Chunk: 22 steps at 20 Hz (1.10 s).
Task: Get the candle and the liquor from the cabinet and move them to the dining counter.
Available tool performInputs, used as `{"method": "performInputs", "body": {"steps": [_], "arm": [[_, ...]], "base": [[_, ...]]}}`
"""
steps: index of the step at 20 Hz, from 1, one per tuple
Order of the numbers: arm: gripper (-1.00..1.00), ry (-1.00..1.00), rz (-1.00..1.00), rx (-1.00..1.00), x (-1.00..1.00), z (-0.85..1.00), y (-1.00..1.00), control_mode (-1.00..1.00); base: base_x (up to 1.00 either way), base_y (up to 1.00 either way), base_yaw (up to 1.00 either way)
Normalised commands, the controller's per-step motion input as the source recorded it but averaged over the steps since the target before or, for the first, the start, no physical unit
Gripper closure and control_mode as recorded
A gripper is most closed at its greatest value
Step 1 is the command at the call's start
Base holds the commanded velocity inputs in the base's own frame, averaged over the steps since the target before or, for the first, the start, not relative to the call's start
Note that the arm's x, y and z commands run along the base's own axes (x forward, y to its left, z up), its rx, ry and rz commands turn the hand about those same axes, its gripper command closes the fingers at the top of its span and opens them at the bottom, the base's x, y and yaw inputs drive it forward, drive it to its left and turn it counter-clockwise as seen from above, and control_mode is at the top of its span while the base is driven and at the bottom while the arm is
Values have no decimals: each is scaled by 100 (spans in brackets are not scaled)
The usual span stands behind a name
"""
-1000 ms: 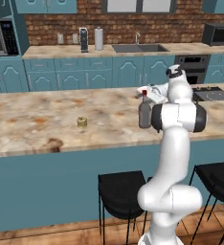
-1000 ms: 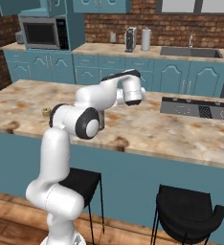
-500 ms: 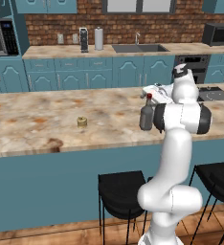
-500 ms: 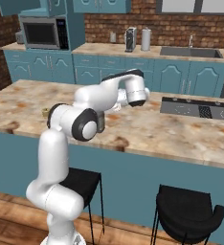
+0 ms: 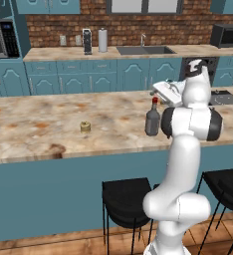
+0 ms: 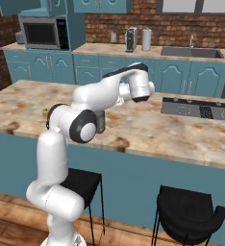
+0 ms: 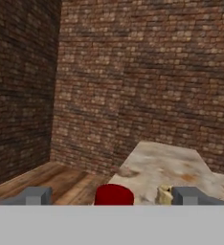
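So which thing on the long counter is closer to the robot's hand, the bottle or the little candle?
The dark liquor bottle with the red cap. It stands right below the open gripper, while the small gold candle sits farther along the dining counter.

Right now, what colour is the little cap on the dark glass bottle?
Red cap on the dark grey glass bottle; clearest in the hand view.

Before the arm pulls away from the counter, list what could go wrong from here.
1. The open gripper straddles the liquor's red cap; moving sideways rather than lifting clear could tip the tall, narrow bottle.
2. The bottle stands close to the arm's dark joint in the left base view, so a swing could knock it.
3. The candle sits apart on the dining counter, likely safe unless the arm sweeps that way.
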Motion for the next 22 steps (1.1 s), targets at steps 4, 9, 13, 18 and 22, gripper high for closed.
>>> {"method": "performInputs", "body": {"steps": [4, 9, 13, 18, 22], "arm": [[-100, -4, -2, 0, -24, 39, -6, -100], [-100, -8, -4, 0, -61, 38, 0, -100], [-100, -10, -6, 0, -77, 45, 0, -100], [-100, -12, -7, 0, -91, 41, 0, -100], [-100, -13, -7, 0, -95, 34, 2, -100]], "base": [[0, 0, 0], [0, 0, 0], [0, 0, 0], [0, 0, 0], [0, 0, 0]]}}
